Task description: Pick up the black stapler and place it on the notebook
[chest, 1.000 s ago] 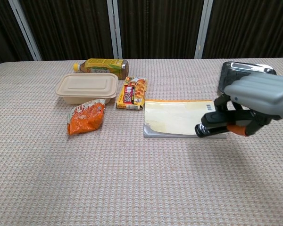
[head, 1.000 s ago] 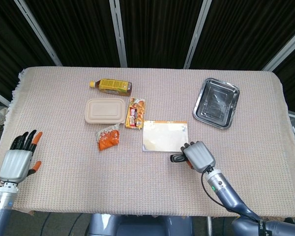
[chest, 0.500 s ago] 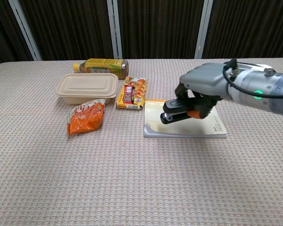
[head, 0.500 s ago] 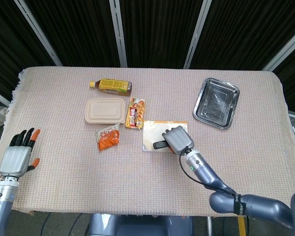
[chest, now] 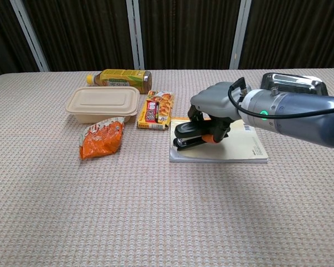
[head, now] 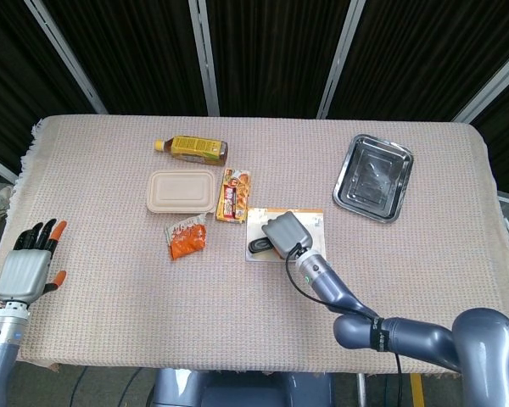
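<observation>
mostly woven cloth, dark curtains

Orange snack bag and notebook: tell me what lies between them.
Only bare woven tablecloth lies between the orange snack bag and the notebook. The chest view shows this clearest; the head view agrees.

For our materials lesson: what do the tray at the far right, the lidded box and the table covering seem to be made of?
Tray: looks like polished metal, shiny with reflections.
Lidded box: matte beige, perhaps moulded pulp or plastic; the look leaves it open.
Table covering: woven fabric, with a visible weave and a fringed edge in the head view.
</observation>
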Robot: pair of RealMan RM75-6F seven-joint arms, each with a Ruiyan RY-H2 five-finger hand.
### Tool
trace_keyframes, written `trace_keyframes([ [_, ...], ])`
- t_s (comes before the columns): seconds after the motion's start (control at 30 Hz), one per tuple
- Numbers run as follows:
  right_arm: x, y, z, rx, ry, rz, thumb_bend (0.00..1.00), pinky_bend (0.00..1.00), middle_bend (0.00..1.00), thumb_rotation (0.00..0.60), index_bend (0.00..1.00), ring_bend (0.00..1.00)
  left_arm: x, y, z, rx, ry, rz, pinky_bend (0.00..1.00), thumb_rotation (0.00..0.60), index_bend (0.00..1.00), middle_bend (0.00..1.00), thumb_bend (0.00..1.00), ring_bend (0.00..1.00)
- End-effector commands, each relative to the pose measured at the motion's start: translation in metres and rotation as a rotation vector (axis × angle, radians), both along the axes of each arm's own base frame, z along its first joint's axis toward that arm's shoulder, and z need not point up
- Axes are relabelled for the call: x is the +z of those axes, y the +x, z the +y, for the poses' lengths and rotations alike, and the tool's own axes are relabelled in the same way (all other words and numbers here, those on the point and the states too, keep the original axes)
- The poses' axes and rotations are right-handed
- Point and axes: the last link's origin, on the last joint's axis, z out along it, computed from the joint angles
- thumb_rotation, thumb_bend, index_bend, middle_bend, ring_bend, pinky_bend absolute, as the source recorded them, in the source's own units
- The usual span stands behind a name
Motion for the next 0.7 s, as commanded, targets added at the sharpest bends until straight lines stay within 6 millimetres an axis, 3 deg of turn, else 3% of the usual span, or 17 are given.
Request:
trace_keyframes([
  [0.03,-0.001,-0.003,-0.003,-0.003,-0.012,0.010,0.47,0.64,0.43,0.600,0.57,0.50,0.000,0.001,-0.001,-0.003,0.000,0.000,0.11,0.600,0.00,0.00,0.30,0.00],
  [0.1,-0.001,-0.005,-0.004,0.000,-0.022,0.018,0.46,0.64,0.40,0.600,0.50,0.48,0.000,0.001,-0.001,-0.005,0.000,0.001,0.11,0.600,0.00,0.00,0.30,0.00],
  [0.33,0.013,-0.014,-0.002,-0.038,-0.037,0.008,0.37,0.57,0.24,0.600,0.11,0.35,-0.001,0.004,-0.004,-0.017,0.001,0.003,0.11,0.600,0.00,0.00,0.31,0.00],
  [0.53,0.035,-0.020,0.006,-0.032,-0.086,0.002,0.36,0.55,0.19,0.600,0.01,0.30,-0.001,0.006,-0.006,-0.027,-0.002,0.002,0.11,0.600,0.00,0.00,0.31,0.00],
  [0.7,0.070,-0.033,0.022,-0.052,-0.174,0.026,0.34,0.42,0.12,0.600,0.00,0.22,0.000,0.009,-0.009,-0.042,-0.002,-0.003,0.11,0.600,0.00,0.00,0.31,0.00],
])
